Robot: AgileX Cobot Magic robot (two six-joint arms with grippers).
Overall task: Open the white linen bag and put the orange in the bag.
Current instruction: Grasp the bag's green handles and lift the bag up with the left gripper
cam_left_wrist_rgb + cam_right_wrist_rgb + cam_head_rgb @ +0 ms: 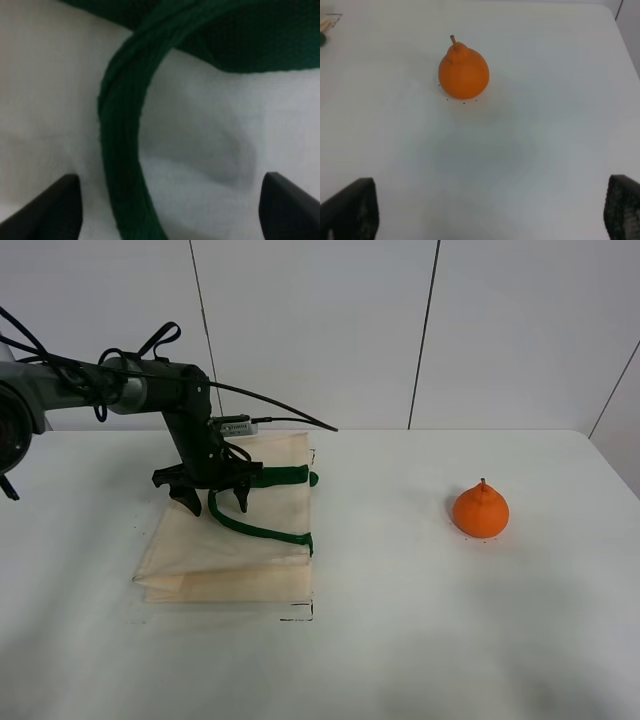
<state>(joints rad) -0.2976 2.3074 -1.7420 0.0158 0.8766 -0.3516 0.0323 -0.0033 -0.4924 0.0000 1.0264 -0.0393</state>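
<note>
The white linen bag lies flat on the table at the left, its dark green strap handles curling over its right side. My left gripper is open and sits low over the bag, its fingers astride one strap. In the left wrist view the strap runs between the two dark fingertips over the cream cloth. The orange stands on the table at the right, stem up. It also shows in the right wrist view, well ahead of my open, empty right gripper.
The white table spans the view, with a white panelled wall behind its far edge. A black cable arcs from the left arm over the bag's far side. The right arm is out of the exterior view.
</note>
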